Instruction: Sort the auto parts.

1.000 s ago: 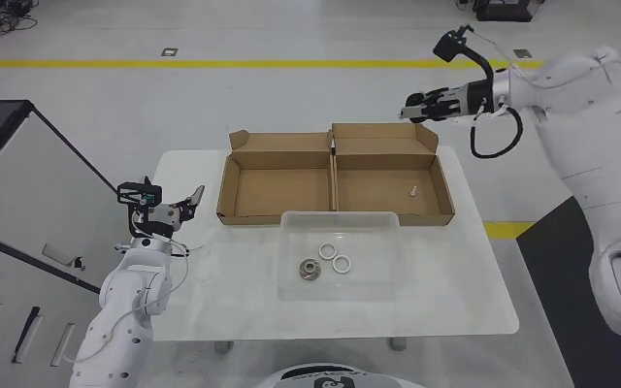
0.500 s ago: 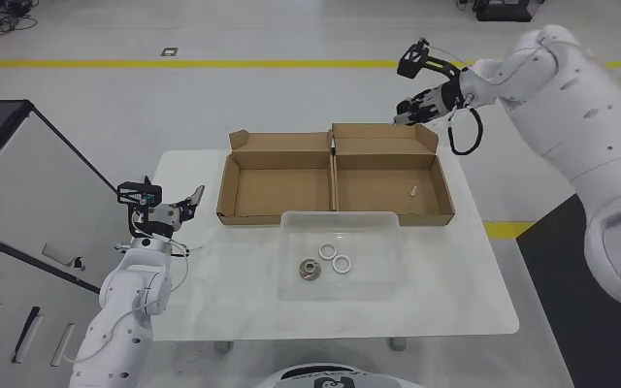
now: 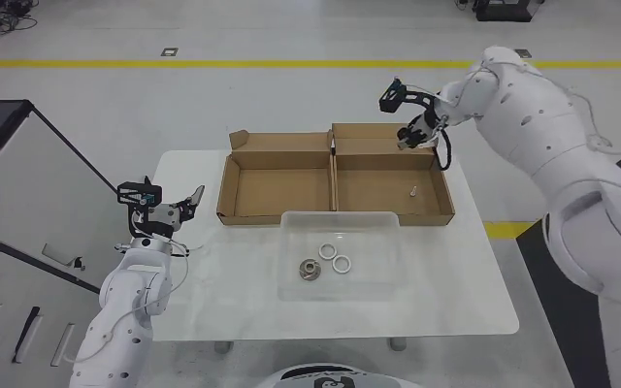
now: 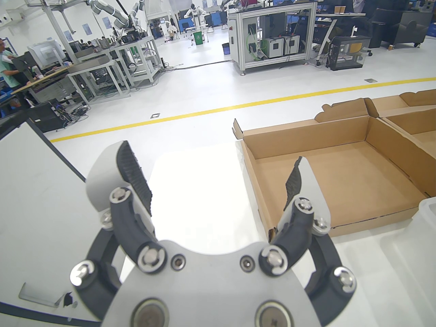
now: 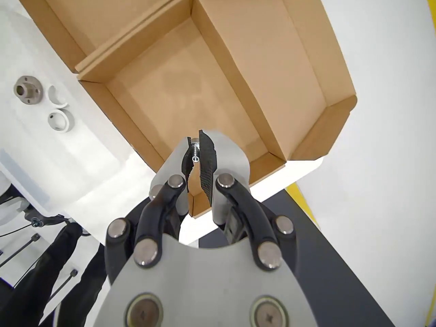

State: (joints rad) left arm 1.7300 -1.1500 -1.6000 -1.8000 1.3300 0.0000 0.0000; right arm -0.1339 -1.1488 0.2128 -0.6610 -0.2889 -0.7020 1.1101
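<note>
Tray (image 3: 374,283) before two adjoining boxes (image 3: 277,194)

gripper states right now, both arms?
Left gripper: open, holding nothing.
Right gripper: closed on a small silver threaded screw, over the right brown cardboard box.

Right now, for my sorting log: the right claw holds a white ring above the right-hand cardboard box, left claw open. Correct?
No: the right claw holds a small screw, not a white ring; the right wrist view shows it. It is above the right-hand cardboard box, left claw open.
</note>
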